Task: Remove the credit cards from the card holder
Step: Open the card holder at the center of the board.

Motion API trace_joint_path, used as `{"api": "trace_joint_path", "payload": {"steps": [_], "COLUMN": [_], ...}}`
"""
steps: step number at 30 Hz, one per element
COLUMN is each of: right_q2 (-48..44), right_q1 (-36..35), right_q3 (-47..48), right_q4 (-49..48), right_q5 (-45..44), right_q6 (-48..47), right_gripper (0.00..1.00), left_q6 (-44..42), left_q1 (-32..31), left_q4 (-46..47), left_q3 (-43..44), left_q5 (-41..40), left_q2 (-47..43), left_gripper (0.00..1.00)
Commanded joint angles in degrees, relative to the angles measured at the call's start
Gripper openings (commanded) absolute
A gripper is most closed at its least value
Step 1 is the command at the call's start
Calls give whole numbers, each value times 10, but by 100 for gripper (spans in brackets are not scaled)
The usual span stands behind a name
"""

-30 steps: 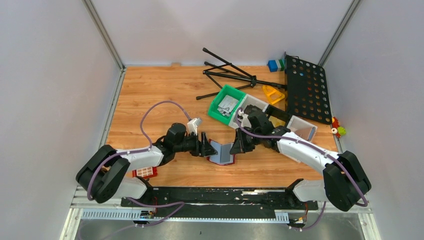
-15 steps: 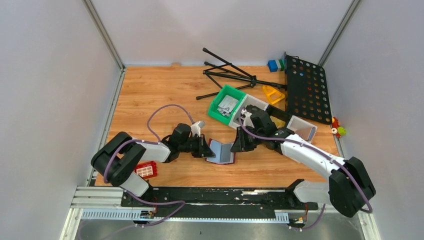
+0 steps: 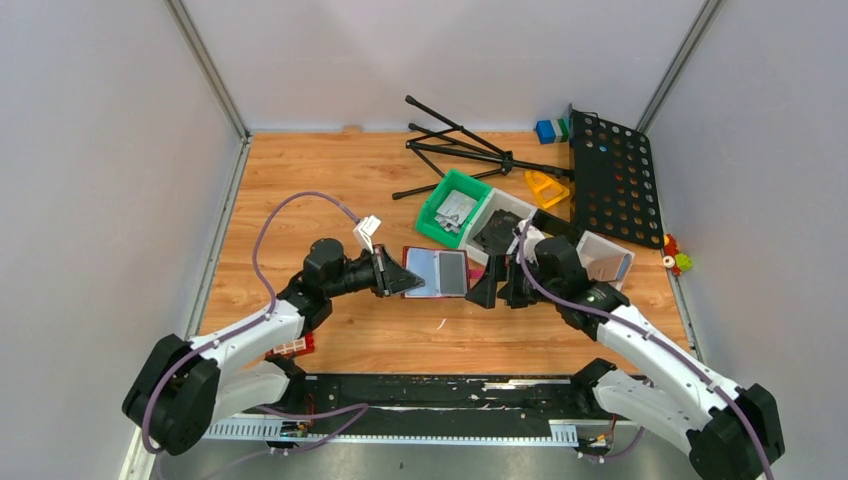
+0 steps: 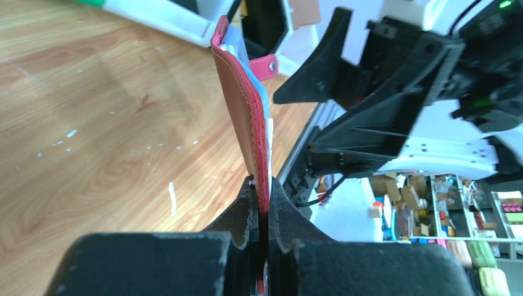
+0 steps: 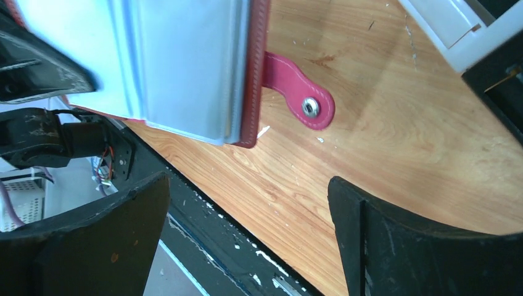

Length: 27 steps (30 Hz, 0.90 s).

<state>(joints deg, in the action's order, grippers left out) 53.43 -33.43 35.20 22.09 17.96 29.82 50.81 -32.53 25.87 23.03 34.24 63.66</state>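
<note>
Card holder now lifted, one edge pinched in left hand; right hand spread just beside.

The wallet pinched in my left gripper stands just left of my spread right gripper, not touching. Green bin and white tray crowd the far side; bare table lies near and far-left.

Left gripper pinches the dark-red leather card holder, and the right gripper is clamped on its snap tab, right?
No: the right gripper is open, clear of the snap tab, per the right wrist view. The left gripper does pinch the dark-red leather card holder.
</note>
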Motion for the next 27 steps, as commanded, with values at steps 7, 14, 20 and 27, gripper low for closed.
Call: {"api": "trace_joint_path", "payload": {"steps": [7, 14, 20, 27], "right_q2": [-113, -145, -151, -153], "right_q1": [4, 3, 3, 3], "right_q3": [-71, -72, -74, -64], "right_q4": [-166, -214, -289, -295], "right_q5": [60, 66, 94, 105], "right_q6": [144, 208, 271, 280], "right_gripper": [100, 92, 65, 43], "left_q6": [129, 206, 244, 222], "left_q1": [9, 9, 9, 9], "left_q4": [95, 194, 263, 240], "left_q3": [5, -5, -10, -10], "left_q5": [59, 80, 107, 107], "left_q2": [-74, -74, -68, -68], "left_gripper": [0, 0, 0, 0]}}
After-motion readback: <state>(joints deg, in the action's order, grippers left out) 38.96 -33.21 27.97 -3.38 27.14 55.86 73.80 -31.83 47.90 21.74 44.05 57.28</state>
